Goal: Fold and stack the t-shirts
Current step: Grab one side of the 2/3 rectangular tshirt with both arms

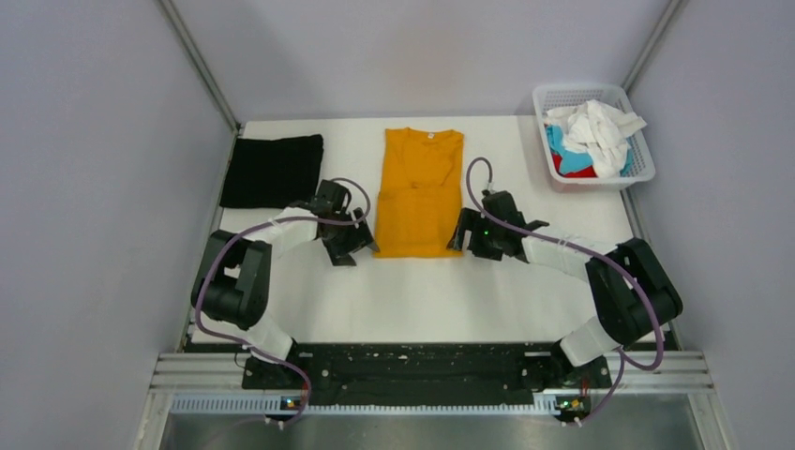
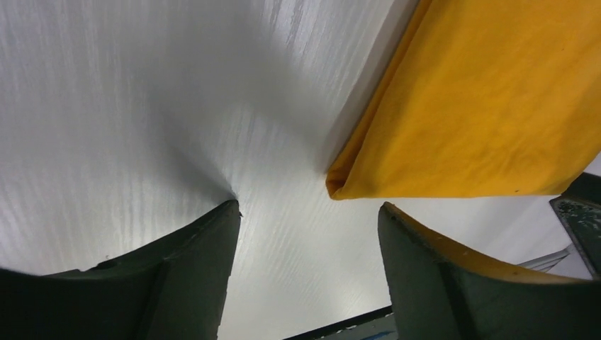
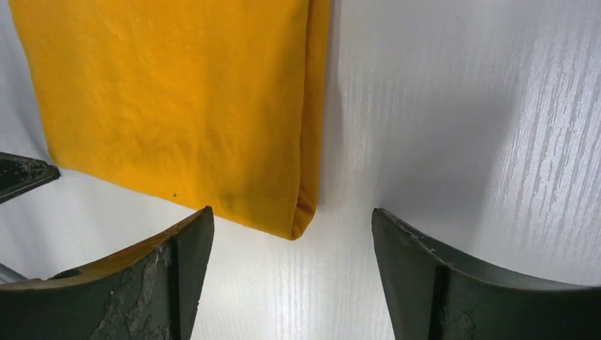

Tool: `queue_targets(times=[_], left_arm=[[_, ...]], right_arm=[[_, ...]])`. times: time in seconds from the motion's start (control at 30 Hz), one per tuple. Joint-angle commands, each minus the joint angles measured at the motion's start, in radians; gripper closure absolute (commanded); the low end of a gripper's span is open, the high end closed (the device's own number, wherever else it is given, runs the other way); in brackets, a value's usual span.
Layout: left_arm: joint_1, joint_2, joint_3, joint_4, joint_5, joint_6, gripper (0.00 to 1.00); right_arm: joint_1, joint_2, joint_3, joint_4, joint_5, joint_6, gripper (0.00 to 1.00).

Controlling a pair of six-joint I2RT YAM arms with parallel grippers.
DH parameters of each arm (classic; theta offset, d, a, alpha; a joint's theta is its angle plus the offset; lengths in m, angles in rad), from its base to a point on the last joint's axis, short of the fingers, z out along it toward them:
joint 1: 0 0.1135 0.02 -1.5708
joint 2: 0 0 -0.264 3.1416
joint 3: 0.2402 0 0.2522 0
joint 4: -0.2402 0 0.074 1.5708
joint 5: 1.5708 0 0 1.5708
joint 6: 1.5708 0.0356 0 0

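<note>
A mustard-orange t-shirt point(image 1: 418, 192) lies flat in the middle of the table, folded into a long strip, its white neck label at the far end. My left gripper point(image 1: 359, 246) is open and empty at the shirt's near left corner point(image 2: 340, 188). My right gripper point(image 1: 458, 240) is open and empty at the near right corner point(image 3: 298, 225). Each corner sits just ahead of the open jaws, touching nothing. A folded black t-shirt point(image 1: 272, 171) lies at the far left. White, light-blue and red shirts point(image 1: 591, 136) are heaped in the basket.
A white plastic mesh basket point(image 1: 640, 171) stands at the far right corner. Grey walls enclose the white table point(image 1: 422, 300) on three sides. The arm bases sit on a black rail at the near edge.
</note>
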Motion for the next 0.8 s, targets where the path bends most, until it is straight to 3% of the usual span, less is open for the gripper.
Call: queue_targets(times=[0.0,0.3,0.43,0.57,0.63,0.73,0.77], left_arm=[[-0.004,0.031,-0.009,0.131,0.042,-0.042,0.29],[-0.015,0.069,-0.045,0.178,0.090,-0.053,0.60],[-0.022,0.081,-0.047,0.179,0.085,-0.051,0.68],[-0.027,0.101,-0.033,0.179,0.090,-0.050,0.87],[-0.028,0.107,-0.028,0.177,0.082,-0.050,1.00],[-0.027,0.098,-0.037,0.186,0.082,-0.055,1.00],[-0.030,0.088,-0.046,0.191,0.082,-0.057,1.00]], right_arm=[[-0.007,-0.028,-0.043,0.125,0.034,0.076,0.23],[-0.006,-0.006,-0.100,0.202,0.017,0.117,0.42],[-0.001,0.001,-0.120,0.225,0.017,0.122,0.52],[0.001,0.019,-0.127,0.224,0.015,0.130,0.63],[0.002,0.021,-0.137,0.237,0.017,0.130,0.74],[0.002,0.020,-0.145,0.239,0.000,0.125,1.00],[0.005,0.013,-0.148,0.234,-0.010,0.122,1.00]])
